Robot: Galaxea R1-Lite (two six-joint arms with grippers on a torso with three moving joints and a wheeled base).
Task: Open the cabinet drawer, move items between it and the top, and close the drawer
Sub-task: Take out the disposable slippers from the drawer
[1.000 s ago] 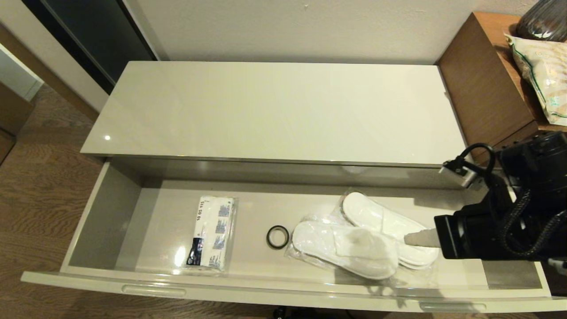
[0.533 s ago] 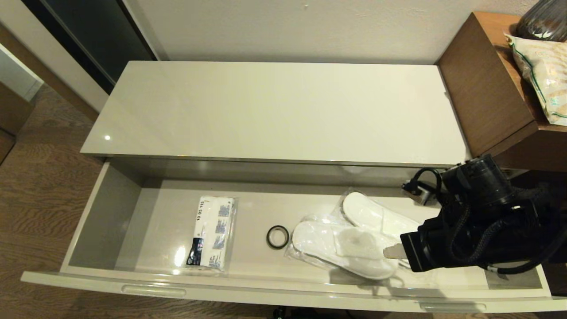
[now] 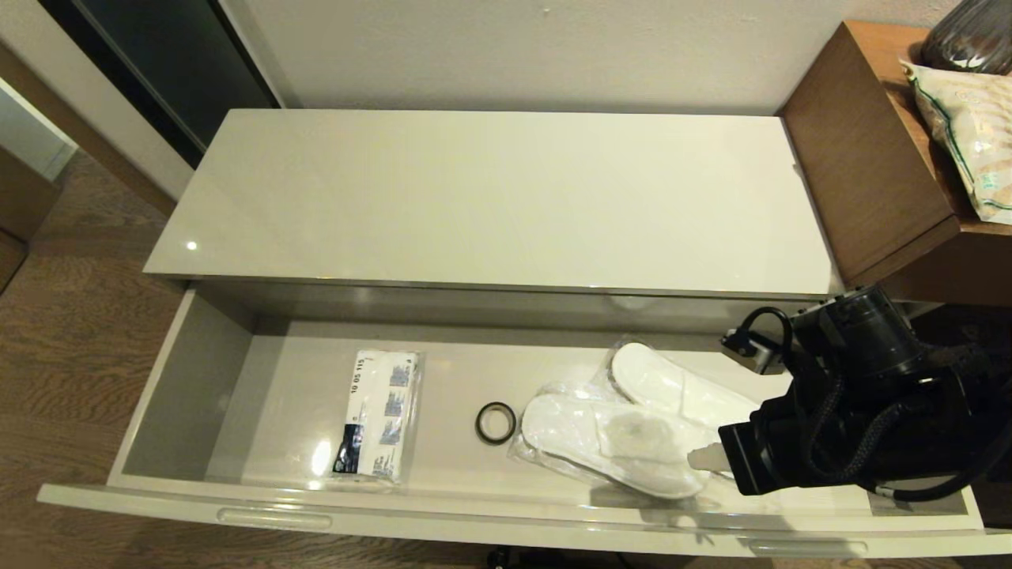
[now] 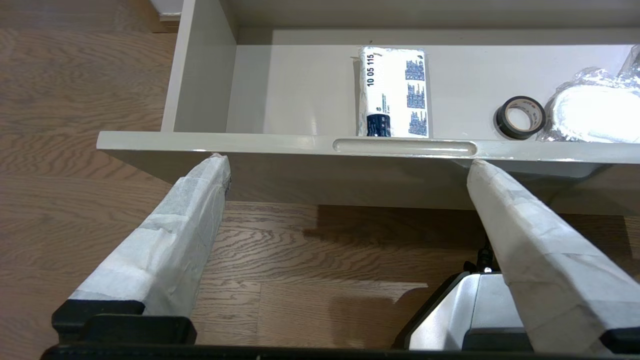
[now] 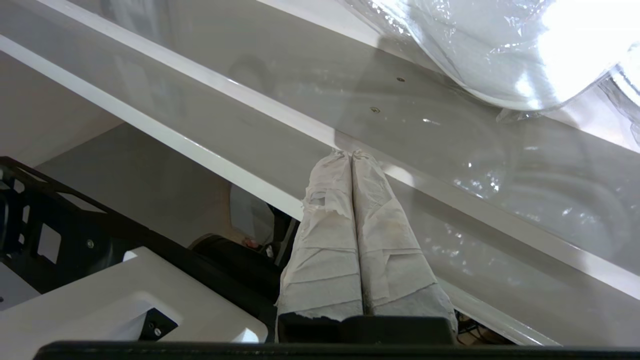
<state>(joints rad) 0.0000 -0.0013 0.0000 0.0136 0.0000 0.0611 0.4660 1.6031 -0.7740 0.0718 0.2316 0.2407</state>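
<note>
Since a second ago the right gripper (image 3: pixel 700 457) has been brought lower and toward the middle of the cabinet drawer (image 3: pixel 190 379), its jaws pressed together on nothing, tips at the near edge of the bagged slippers.

Contents of the open drawer, counted:
- Slippers in clear plastic bags (image 3: pixel 624 438): two pairs, overlapping, at the right half of the floor. Judged light, soft and crushable; the film is likely slippery and will crinkle. Best taken at a bunched edge of the bag or across one slipper's toe, not on the flat film.
- Flat white packet with blue-black print (image 3: pixel 375 415): one, left of centre. Judged light and slightly pliable; lying flat, it offers only an edge for pinching.
- Small black ring (image 3: pixel 496 423): one, between packet and slippers, touching neither packet; not a task item.

Top (image 3: pixel 490 197): one slab; nothing is seen lying on it.

Left gripper (image 4: pixel 345 165): spread wide, held before the drawer front, nothing grasped.
</note>
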